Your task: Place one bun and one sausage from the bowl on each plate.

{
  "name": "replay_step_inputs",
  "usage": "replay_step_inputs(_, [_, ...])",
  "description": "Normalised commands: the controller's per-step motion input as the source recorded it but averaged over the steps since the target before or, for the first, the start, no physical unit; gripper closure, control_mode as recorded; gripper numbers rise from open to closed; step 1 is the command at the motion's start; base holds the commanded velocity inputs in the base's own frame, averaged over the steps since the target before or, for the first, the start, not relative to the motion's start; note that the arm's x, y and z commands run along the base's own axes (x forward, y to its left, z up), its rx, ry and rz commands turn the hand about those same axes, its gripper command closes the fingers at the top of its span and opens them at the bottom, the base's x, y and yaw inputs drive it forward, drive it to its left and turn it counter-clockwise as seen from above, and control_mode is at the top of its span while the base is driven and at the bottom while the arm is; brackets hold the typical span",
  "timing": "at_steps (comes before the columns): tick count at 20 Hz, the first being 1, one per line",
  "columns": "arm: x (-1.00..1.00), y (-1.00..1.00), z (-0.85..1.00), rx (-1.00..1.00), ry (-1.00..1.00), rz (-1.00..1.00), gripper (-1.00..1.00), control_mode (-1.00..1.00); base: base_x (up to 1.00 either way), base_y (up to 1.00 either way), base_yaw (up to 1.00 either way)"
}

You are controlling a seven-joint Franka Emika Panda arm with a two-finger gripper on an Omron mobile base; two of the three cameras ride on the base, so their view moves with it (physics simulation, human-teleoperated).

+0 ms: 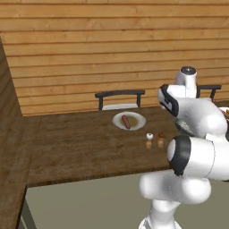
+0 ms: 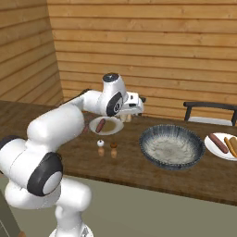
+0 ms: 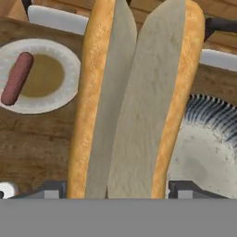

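You see a wooden plank wall [image 2: 139,41] and a dark wooden table [image 1: 89,147], both matt. The bun [image 3: 134,97] looks crusty outside and pale and soft within; the bowl [image 2: 172,147] seems glazed ceramic.

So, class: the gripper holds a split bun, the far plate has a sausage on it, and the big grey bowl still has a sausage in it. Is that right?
Not quite. The bowl is empty, as the right base view shows. The rest stands: the gripper holds the split bun in the hand view, and the far plate carries a sausage.
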Motion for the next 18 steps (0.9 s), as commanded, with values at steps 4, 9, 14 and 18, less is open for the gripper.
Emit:
replay_step_inputs(4, [0.28, 1.00, -0.14, 0.03, 0.04, 0.07, 1.00, -1.00, 0.00, 0.00, 0.00])
replay_step_inputs(9, [0.78, 0.89, -0.38, 0.05, 0.18, 0.10, 1.00, -1.00, 0.00, 0.00, 0.00])
replay_step_inputs(14, [0.88, 0.54, -0.47, 0.13, 0.26, 0.00, 1.00, -1.00, 0.00, 0.00, 0.00])
replay_step_inputs(18, [0.63, -0.11, -0.18, 0.05, 0.01, 0.00, 1.00, -1.00, 0.00, 0.00, 0.00])
